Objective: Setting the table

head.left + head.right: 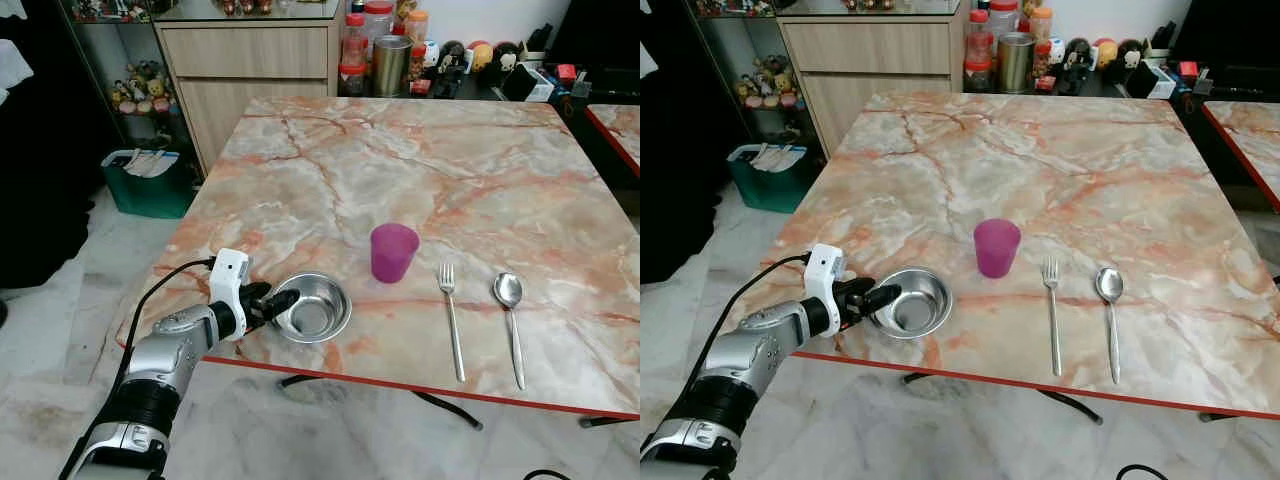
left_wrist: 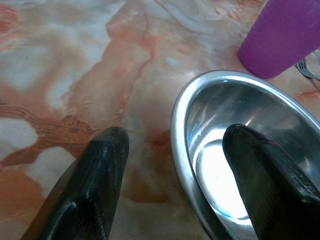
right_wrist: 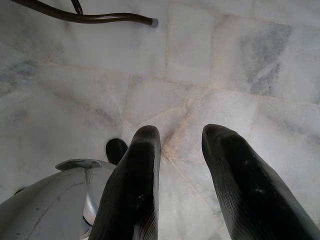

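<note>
A steel bowl (image 1: pixel 318 310) sits near the front left edge of the marble table (image 1: pixel 420 170). My left gripper (image 1: pixel 281 301) is open at the bowl's left rim. One finger (image 2: pixel 262 175) is inside the bowl and the other finger (image 2: pixel 100 170) rests outside over the tabletop, so the rim (image 2: pixel 181 135) runs between them. To the right of the bowl stand a purple cup (image 1: pixel 393 252), then a fork (image 1: pixel 452 322) and a spoon (image 1: pixel 511 318) lying side by side. My right gripper (image 3: pixel 181 134) hangs open over the floor, holding nothing.
At the table's far side are a wooden cabinet (image 1: pixel 250 70) and jars and a metal canister (image 1: pixel 390 62). On the floor to the left stands a green bin (image 1: pixel 148 180). A second red-edged table (image 1: pixel 615 125) is at the right. A dark table leg (image 3: pixel 85 17) crosses the floor.
</note>
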You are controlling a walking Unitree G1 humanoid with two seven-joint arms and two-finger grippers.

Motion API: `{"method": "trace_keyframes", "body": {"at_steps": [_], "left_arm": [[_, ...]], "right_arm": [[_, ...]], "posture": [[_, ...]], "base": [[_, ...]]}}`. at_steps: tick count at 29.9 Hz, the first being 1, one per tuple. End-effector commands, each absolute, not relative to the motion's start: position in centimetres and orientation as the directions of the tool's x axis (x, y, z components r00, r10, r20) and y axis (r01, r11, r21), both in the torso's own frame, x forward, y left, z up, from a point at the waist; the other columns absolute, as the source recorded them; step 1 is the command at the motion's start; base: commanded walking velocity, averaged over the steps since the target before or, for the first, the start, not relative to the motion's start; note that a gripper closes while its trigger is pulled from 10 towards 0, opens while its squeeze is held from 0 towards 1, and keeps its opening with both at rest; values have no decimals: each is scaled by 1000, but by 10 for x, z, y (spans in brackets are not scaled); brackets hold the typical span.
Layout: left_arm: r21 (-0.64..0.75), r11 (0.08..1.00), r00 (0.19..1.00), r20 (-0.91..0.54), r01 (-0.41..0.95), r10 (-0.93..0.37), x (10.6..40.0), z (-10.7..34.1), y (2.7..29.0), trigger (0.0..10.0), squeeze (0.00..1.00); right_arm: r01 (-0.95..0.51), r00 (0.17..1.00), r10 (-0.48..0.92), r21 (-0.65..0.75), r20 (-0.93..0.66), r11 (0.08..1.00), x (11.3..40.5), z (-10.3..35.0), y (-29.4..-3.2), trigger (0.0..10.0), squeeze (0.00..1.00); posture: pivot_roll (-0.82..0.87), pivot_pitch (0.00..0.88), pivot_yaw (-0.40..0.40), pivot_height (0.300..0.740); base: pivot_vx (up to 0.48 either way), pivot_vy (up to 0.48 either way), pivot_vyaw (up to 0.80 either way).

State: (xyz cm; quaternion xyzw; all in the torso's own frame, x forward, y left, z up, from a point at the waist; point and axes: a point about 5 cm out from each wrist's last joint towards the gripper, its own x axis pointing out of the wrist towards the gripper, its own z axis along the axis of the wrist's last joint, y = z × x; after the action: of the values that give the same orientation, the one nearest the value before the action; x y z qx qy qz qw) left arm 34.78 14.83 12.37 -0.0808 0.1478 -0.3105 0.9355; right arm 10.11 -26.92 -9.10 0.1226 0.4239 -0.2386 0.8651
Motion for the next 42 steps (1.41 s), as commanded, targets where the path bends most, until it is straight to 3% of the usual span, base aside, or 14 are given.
{"method": "trace_keyframes", "body": {"at_steps": [1,14,15,18,19,42], "left_arm": [[-225,813,777,-244,537,-580,347,121,156,10000,0],[-222,805,762,-261,550,-593,346,119,154,9686,0],[-218,805,761,-262,552,-593,346,119,154,4118,0],[-221,806,762,-263,549,-592,346,119,154,2980,0],[-221,805,762,-263,550,-592,346,119,154,0,0],[-209,805,759,-271,555,-593,347,121,155,0,0]], "right_arm": [[515,512,-309,-1,-802,857,95,-92,-271,10000,0],[517,512,-310,-1,-801,856,95,-92,-271,10000,0],[517,512,-310,-1,-801,856,95,-92,-271,10000,0],[517,512,-310,-1,-801,856,95,-92,-271,10000,0],[517,512,-310,-1,-801,856,95,-92,-271,10000,0],[518,511,-311,-2,-801,855,95,-92,-271,10000,0]], "posture": [[71,120,4,740],[70,120,5,740],[71,120,5,740],[70,120,5,740],[70,120,5,740],[70,121,4,740]], "base": [[0,0,0],[0,0,0],[0,0,0],[0,0,0],[0,0,0],[0,0,0]]}}
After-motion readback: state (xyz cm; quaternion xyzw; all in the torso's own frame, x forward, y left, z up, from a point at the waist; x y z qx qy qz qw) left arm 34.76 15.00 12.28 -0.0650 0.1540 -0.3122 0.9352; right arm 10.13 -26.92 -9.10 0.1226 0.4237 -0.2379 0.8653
